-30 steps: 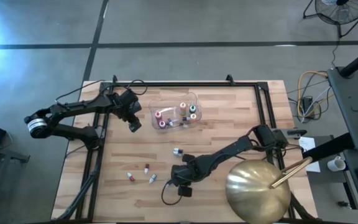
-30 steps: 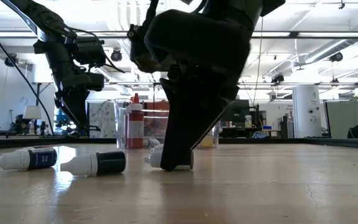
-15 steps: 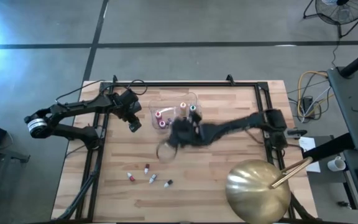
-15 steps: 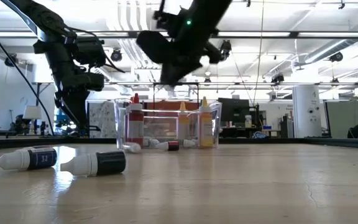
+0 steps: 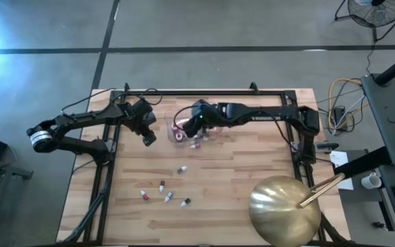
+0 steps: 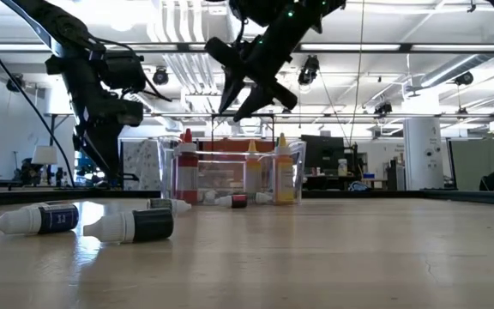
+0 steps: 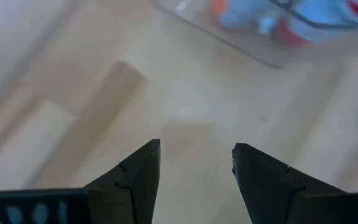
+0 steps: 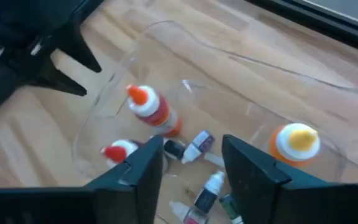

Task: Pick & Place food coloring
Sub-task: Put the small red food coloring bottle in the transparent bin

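Your right pincer (image 5: 196, 127) hangs parted and empty over the clear tub (image 5: 171, 122) holding several dropper bottles; six bottles (image 5: 164, 192) lie loose on the counter (image 5: 252, 165). Left pincer (image 5: 148, 139) waits parted beside the tub.

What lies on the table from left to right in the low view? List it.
Blue-labelled dropper bottle → dark-labelled dropper bottle → clear tub.

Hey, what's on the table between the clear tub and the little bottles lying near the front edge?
One small bottle lies alone on bare wood, between the tub and the front group of bottles; the high view shows it.
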Motion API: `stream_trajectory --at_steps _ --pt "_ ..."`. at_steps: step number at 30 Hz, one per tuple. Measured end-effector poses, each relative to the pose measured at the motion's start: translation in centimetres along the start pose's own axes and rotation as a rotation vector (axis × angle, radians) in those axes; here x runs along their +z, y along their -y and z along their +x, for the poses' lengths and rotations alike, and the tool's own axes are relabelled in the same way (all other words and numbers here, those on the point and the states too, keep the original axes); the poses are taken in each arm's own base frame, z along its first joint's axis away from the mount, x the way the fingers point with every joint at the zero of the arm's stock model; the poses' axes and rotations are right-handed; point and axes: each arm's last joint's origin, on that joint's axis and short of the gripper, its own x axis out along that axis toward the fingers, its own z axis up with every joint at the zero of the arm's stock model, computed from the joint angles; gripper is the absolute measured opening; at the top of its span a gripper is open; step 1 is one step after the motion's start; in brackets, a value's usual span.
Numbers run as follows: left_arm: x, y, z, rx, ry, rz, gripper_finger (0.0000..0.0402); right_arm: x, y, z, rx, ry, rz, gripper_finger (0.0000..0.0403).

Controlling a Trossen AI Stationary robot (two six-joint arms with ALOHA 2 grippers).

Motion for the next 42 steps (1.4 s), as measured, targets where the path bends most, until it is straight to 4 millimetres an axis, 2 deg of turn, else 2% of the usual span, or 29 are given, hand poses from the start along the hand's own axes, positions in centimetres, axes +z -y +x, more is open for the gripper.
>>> stream_trajectory --at_steps 3,6,12,15,17,21,24,28,33,37,42 --pt "-0.1 0.6 -0.2 -0.087 0.002 0.043 0.0174 0.4 -0.1 -1.1 0.022 0.018 -0.077 0.0181" --pt "0.1 1.9 -1.1 -0.125 0.036 0.143 0.0174 1.1 -0.3 -3.3 0.036 0.056 -0.143 0.0200" --pt "-0.7 6.4 -4.1 -0.159 0.040 0.435 0.0174 0.2 -0.2 -7.1 -0.034 0.018 -0.331 0.0212" --pt "-1.7 9.2 -5.4 -0.192 -0.026 0.461 0.0174 -0.5 -0.3 -8.6 -0.044 -0.026 -0.427 0.0212" --pt "-2.5 10.7 -5.8 -0.194 -0.097 0.334 0.0174 -0.8 -0.4 -9.0 -0.045 -0.043 -0.479 0.0212" --pt "-4.3 12.3 -5.5 -0.067 -0.249 -0.163 0.0174 -1.2 -0.7 -9.3 -0.037 -0.044 -0.517 0.0212" --pt "-6.3 13.6 -5.3 -0.015 -0.336 -0.396 0.0174 -1.2 -0.8 -9.2 -0.031 -0.051 -0.503 0.0212" --pt "-8.9 15.7 -5.5 0.000 -0.319 -0.591 0.0174 -1.2 -0.7 -9.0 -0.040 -0.058 -0.509 0.0212" --pt "-11.1 17.4 -5.2 0.002 -0.255 -0.828 0.0174 -1.3 -0.7 -9.0 -0.038 -0.060 -0.510 0.0210" --pt "-12.6 18.4 -4.1 0.066 -0.262 -0.904 0.0174 -1.2 -0.6 -8.9 -0.041 -0.058 -0.526 0.0210" --pt "-13.3 20.3 -1.8 0.079 -0.310 -0.928 0.0174 -1.0 -0.4 -8.8 -0.046 -0.058 -0.527 0.0210"
